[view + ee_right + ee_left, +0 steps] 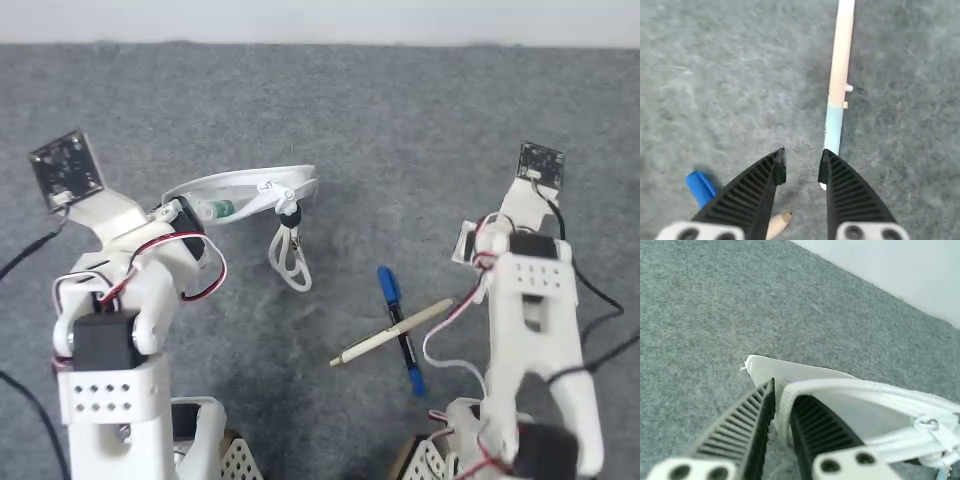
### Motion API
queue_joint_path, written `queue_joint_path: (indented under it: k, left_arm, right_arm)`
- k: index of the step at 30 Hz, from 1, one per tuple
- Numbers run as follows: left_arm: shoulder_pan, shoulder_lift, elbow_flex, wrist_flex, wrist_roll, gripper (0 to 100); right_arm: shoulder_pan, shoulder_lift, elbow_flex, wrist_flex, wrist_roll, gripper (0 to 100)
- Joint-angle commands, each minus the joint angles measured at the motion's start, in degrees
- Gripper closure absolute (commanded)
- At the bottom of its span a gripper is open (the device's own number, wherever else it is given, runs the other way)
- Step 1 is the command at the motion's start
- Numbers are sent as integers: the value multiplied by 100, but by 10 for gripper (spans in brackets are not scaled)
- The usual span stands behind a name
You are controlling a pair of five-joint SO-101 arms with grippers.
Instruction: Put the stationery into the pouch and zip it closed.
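Right gripper hovers part-open and empty, long peach and light-blue plastic pen lying with its near end at one fingertip, axis running straight away; left gripper pinches the white fabric pouch rim, well apart

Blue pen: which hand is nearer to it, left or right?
Right. The right hand hangs close beside the blue pen; the left hand is far off, clamped on the pouch.

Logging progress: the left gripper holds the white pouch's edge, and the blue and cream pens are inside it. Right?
No: the left gripper holds the pouch edge, but the blue pen and cream pen lie on the mat outside it; see the high view.
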Motion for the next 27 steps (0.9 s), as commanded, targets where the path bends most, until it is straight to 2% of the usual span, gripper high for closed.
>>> queue_joint_path:
  k: [1, 12, 17, 27]
  left_arm:
    - [-26, -9, -22, -185, 79, 991]
    - [-26, -9, -22, -185, 79, 991]
    - [-26, -9, -22, -185, 79, 991]
    - [-26, -9, -22, -176, 79, 991]
  right_arm:
    - [92, 418, -554, -101, 79, 893]
    - [110, 1068, -976, -101, 105, 893]
    - [426, 1332, -1187, -145, 545, 893]
    - [664, 2457, -2171, -101, 571, 893]
